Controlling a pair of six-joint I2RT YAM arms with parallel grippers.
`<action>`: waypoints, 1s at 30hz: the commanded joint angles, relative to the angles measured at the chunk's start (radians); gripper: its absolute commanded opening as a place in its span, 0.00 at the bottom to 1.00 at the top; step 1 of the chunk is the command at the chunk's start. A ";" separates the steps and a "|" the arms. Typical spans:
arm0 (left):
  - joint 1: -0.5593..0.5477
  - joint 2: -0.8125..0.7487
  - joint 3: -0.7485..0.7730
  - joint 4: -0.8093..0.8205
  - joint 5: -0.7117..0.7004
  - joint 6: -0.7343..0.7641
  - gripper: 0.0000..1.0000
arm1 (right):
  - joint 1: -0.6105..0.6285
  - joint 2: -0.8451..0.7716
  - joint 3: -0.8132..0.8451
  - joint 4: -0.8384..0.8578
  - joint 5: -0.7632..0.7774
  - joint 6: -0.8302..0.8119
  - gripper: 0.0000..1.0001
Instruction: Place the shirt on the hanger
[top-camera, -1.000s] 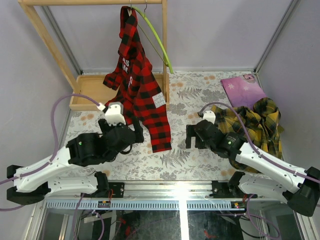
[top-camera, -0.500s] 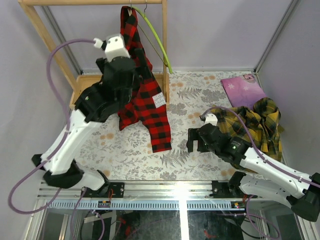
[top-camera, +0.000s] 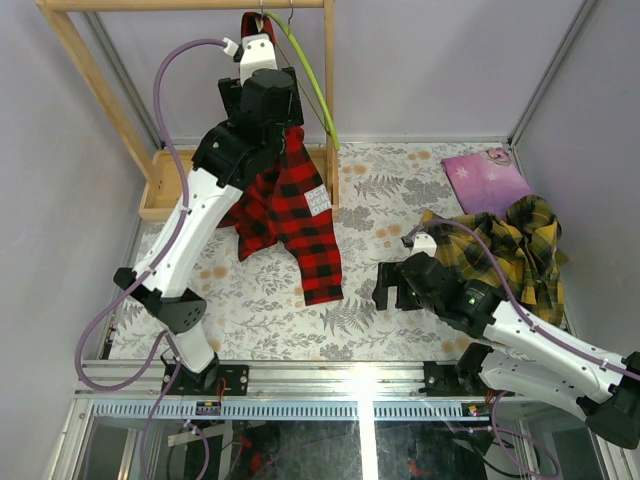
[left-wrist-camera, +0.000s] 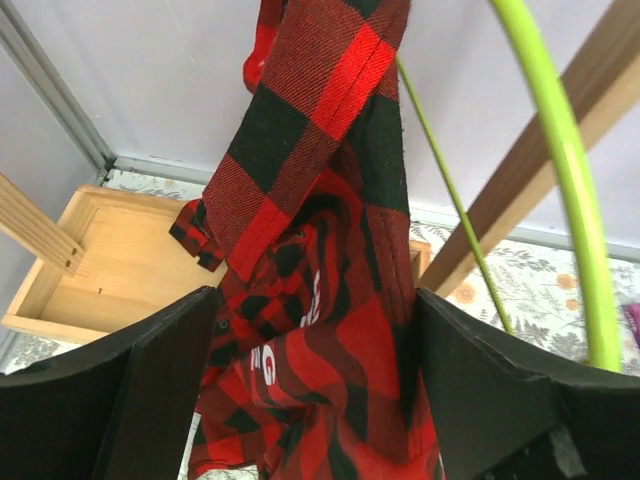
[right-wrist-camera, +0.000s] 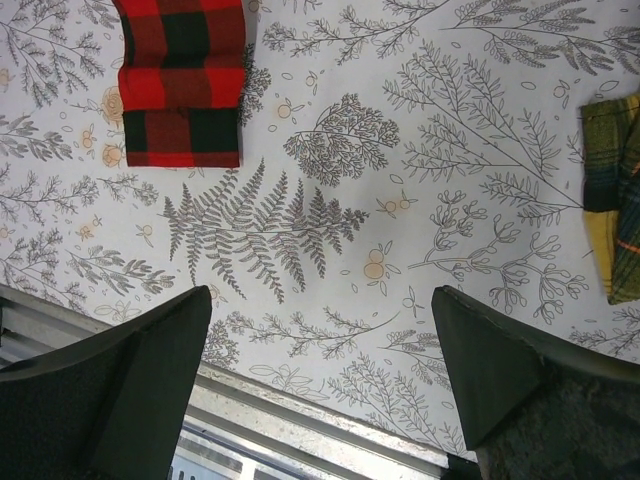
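The red-and-black plaid shirt (top-camera: 290, 205) hangs from the rack's top rail, and its lower sleeve lies on the table. In the left wrist view the shirt (left-wrist-camera: 330, 200) shows white lettering. The cream hanger is hidden; I cannot see it. My left gripper (top-camera: 268, 105) is raised high by the shirt's top. It is open (left-wrist-camera: 315, 400), with one jaw on each side of the hanging cloth. My right gripper (top-camera: 388, 285) is open and empty (right-wrist-camera: 320, 390), low over the table near the front edge. The shirt's sleeve end (right-wrist-camera: 185, 80) lies to its left.
A lime-green hanger (top-camera: 312, 85) hangs on the wooden rack (top-camera: 90, 90) beside the shirt, and it also shows in the left wrist view (left-wrist-camera: 560, 170). A wooden tray (top-camera: 175, 180) sits at the rack's foot. A yellow-and-dark plaid shirt (top-camera: 520, 245) and a purple sheet (top-camera: 487, 178) lie at the right.
My left arm has risen from well above the table to the top of the hanging shirt, near the rail. The right arm has barely moved.
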 joint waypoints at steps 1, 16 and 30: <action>0.050 0.031 0.021 0.018 0.045 0.032 0.71 | 0.001 -0.009 -0.006 0.045 -0.029 0.019 1.00; 0.253 -0.020 0.000 0.014 0.151 0.054 0.00 | 0.001 0.085 -0.032 0.125 -0.126 0.031 0.98; 0.603 -0.016 -0.006 -0.002 0.307 0.055 0.00 | 0.001 0.104 -0.051 0.133 -0.161 0.037 0.96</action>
